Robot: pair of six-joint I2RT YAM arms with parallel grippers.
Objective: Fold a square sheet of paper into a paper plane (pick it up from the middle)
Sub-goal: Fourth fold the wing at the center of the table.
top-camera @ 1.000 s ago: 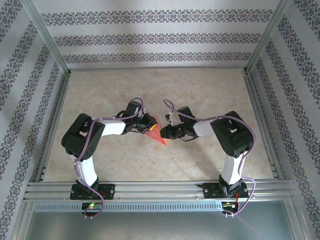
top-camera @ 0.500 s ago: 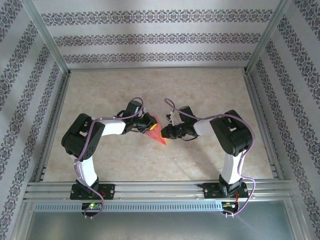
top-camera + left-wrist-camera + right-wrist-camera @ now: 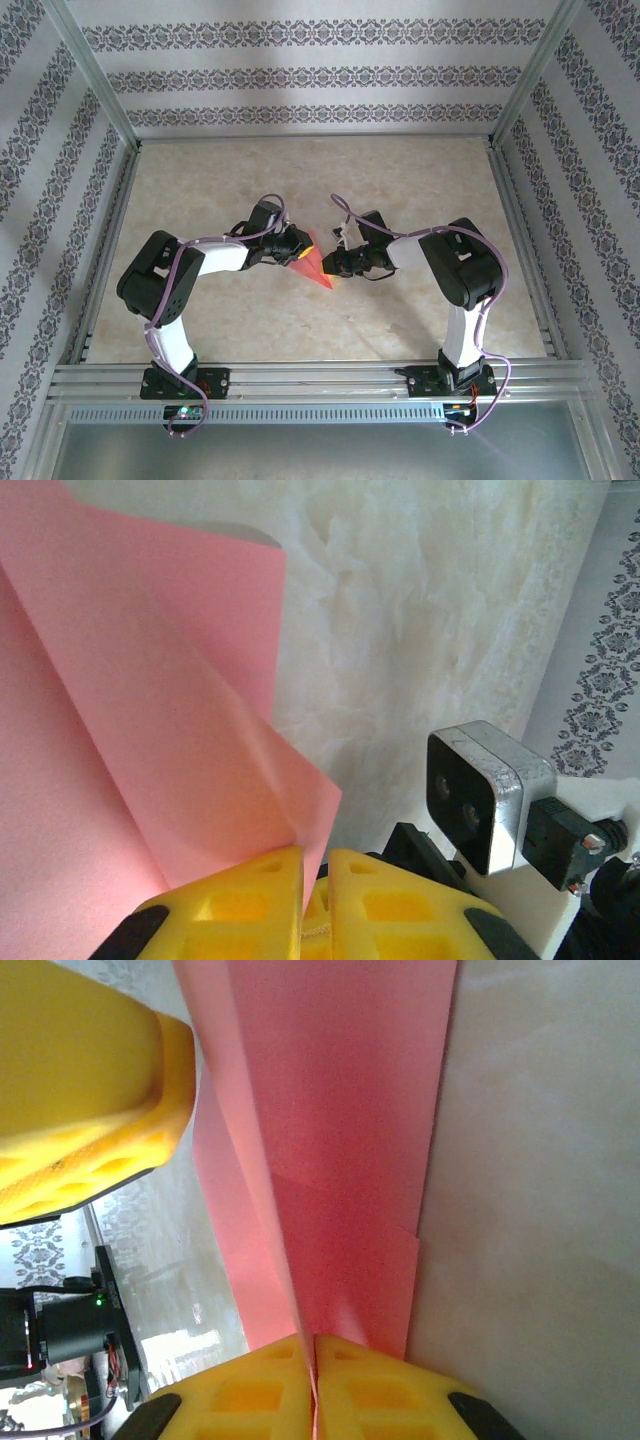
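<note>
Showing, from above, the left gripper and right gripper nose to nose over the middle of the table. Both are clamped on the pink paper, a wedge pointing toward the near edge. Cannot tell there whether it touches the surface.

Brings in, at the left wrist, yellow fingers pressed together on a folded corner of the pink paper, with the right arm's camera housing close behind.

Adds, at the right wrist, the right gripper nipped tight on a layered, lengthwise-creased edge, and the left gripper's finger just beside the far end.
</note>
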